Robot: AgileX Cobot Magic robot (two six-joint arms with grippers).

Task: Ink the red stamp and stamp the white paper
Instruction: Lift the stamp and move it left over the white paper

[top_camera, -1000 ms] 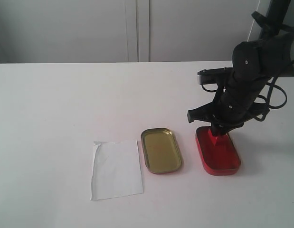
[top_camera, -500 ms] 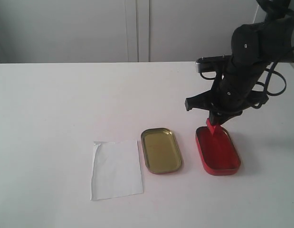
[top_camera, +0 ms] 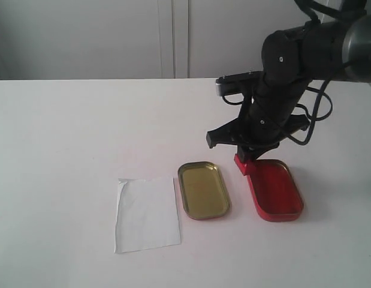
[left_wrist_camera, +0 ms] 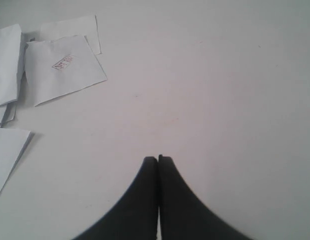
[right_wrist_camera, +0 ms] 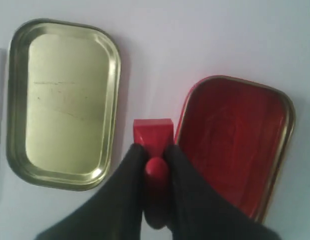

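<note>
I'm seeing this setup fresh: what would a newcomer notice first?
The black right gripper clamps a small bright-red plastic stamp over the gap between a shallow gold metal tray and a red oval tin tray. Beside the gold tray, a white paper sheet lies on the table.

Red stamp (right_wrist_camera: 152,134) knob half-hidden inside right claw (right_wrist_camera: 153,150)

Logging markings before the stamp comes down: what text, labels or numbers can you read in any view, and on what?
Red boxed imprint on a loose white sheet, left wrist view: too small and blurred to read.
Gold tin, red tin, red stamp, white paper: no readable text.
</note>
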